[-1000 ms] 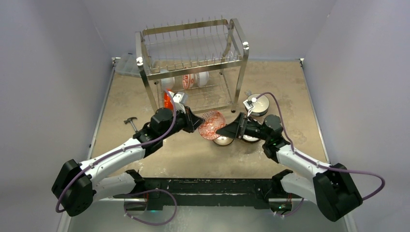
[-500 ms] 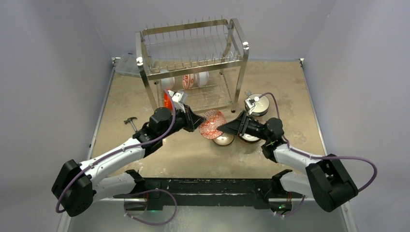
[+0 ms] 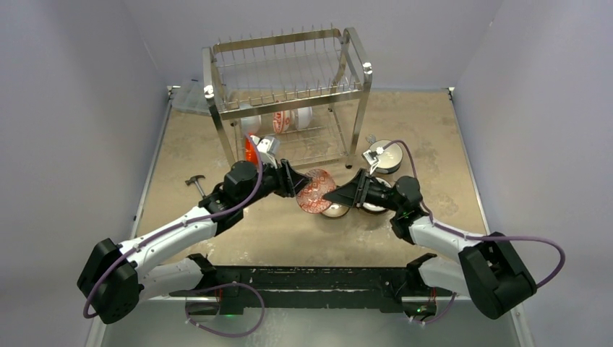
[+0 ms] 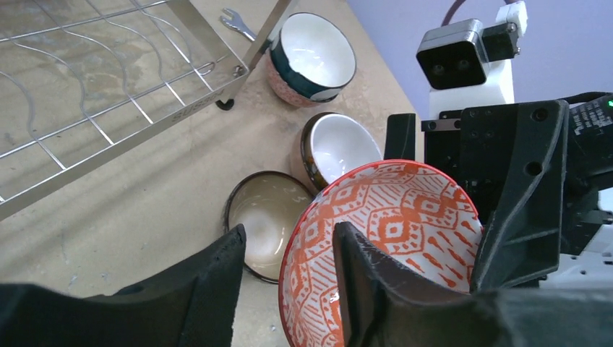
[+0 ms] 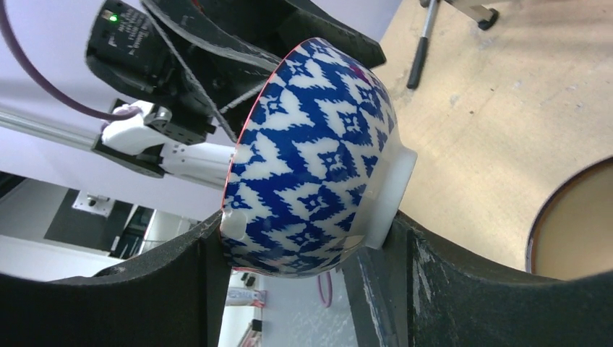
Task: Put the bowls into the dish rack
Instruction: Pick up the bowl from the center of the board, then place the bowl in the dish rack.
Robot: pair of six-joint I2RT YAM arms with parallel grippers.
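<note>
A bowl (image 3: 312,190), red-patterned inside (image 4: 390,231) and blue-patterned outside (image 5: 311,159), hangs tilted in the air between both grippers. My right gripper (image 3: 334,194) (image 5: 303,231) is shut on it, one finger at the rim and one at the foot. My left gripper (image 3: 295,184) (image 4: 289,231) is open astride the bowl's rim, one finger inside and one outside with a gap. The dish rack (image 3: 289,94) (image 4: 108,94) stands behind; an orange bowl (image 3: 251,150) and pale bowls (image 3: 289,119) sit in its lower tier.
On the table below are a brown bowl (image 3: 335,210) (image 4: 264,217), a white bowl with a dark outside (image 3: 374,206) (image 4: 336,144) and a teal-banded bowl (image 3: 387,155) (image 4: 311,54). A wrench (image 4: 238,22) lies by the rack leg, a small tool (image 3: 195,182) at left, a clear box (image 3: 189,97) behind.
The right gripper has hardly moved and now spans the bowl. The bowl has shifted slightly left and down. The left arm has barely moved.
</note>
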